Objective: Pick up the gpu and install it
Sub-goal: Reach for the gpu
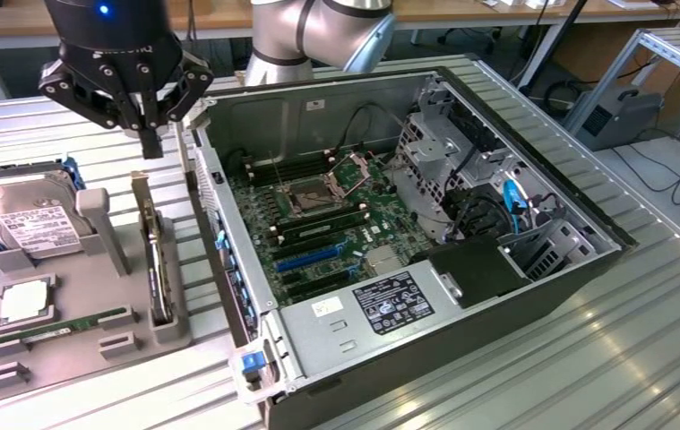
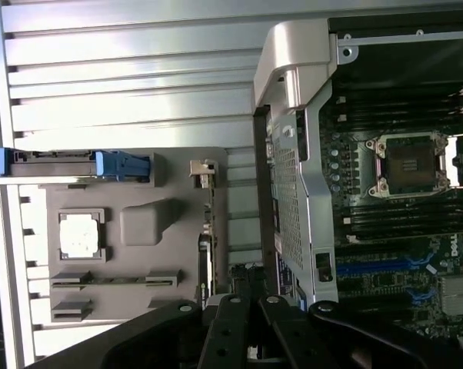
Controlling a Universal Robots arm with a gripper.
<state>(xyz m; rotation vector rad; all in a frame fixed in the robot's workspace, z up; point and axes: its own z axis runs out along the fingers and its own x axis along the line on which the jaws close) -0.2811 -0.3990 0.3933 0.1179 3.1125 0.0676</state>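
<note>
My gripper point(image 1: 150, 143) hangs with its fingers clenched together on nothing, just above one end of the gpu point(image 1: 150, 246) and not touching it. The gpu stands on edge in a slot of the grey holder point(image 1: 77, 358), beside the open computer case point(image 1: 352, 358).

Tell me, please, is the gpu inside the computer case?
Out: the gpu stands on edge in the grey holder beside the case.

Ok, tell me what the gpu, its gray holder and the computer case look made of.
gpu: dark circuit board, bare silvery metal bracket. Gray holder: matte, probably moulded or printed plastic. Computer case: dull silver sheet metal, folded edges, punched holes.
</note>
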